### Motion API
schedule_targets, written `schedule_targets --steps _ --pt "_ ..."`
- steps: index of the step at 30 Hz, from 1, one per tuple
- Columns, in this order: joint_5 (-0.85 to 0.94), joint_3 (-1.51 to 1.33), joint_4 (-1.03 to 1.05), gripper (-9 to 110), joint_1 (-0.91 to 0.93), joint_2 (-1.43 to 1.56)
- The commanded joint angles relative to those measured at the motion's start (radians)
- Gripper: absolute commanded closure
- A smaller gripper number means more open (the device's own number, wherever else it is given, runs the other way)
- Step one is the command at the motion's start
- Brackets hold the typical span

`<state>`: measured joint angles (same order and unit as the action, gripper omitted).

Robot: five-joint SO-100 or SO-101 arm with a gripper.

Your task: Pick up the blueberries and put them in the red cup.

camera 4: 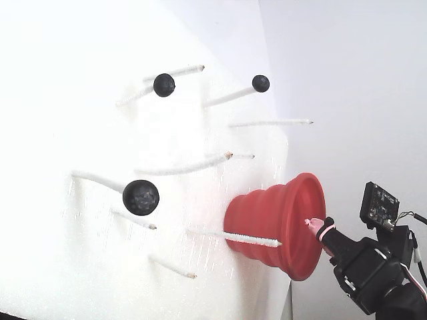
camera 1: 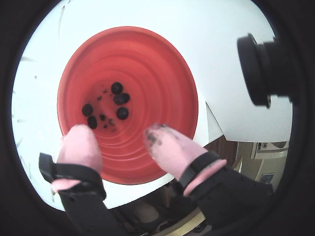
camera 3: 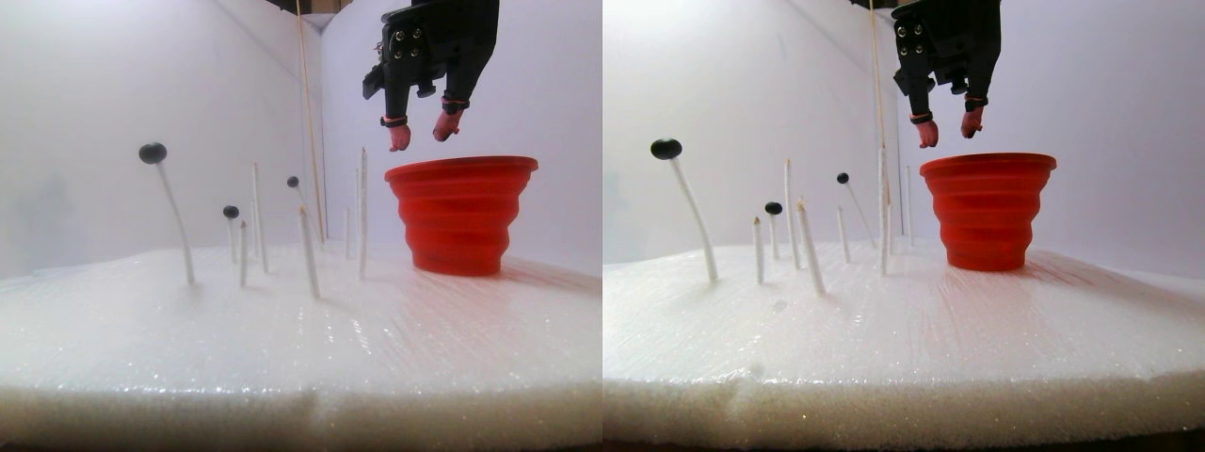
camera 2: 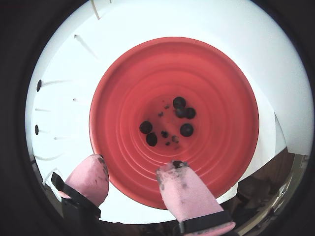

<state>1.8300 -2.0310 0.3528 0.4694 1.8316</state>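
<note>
Gripper [camera 3: 422, 132] with pink-padded fingers [camera 1: 81, 145] hangs just above the flared rim of the red cup [camera 3: 461, 217], spread apart with nothing between its pads; in both wrist views the two pink fingertips frame the near rim, the one at the right of a wrist view [camera 2: 184, 189] smudged dark at its tip; blueberries [camera 2: 167, 123] lie loose at the bottom of the red cup, about five dark balls plus a few small dark specks, clustered near the centre of the ribbed floor; the cup stands upright on the white foam pad [camera 3: 301, 330], its stepped wall narrowing toward the base; thin white sticks [camera 3: 306, 250] rise from the foam beside the cup, and three of them carry dark balls at their tips [camera 3: 152, 152], well apart from the cup; in the fixed view, which lies on its side, the largest ball [camera 4: 141, 197] sits on a bent stick, nearer the camera than the cup.
</note>
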Motion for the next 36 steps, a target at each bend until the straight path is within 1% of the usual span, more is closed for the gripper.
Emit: schedule_targets --steps 1,18,36 --pt "0.005 0.114 -0.023 82 -0.012 0.046" --pt "-0.006 0.072 0.014 84 -0.137 0.152" --pt "-0.009 0.028 0.015 84 -0.276 0.195"
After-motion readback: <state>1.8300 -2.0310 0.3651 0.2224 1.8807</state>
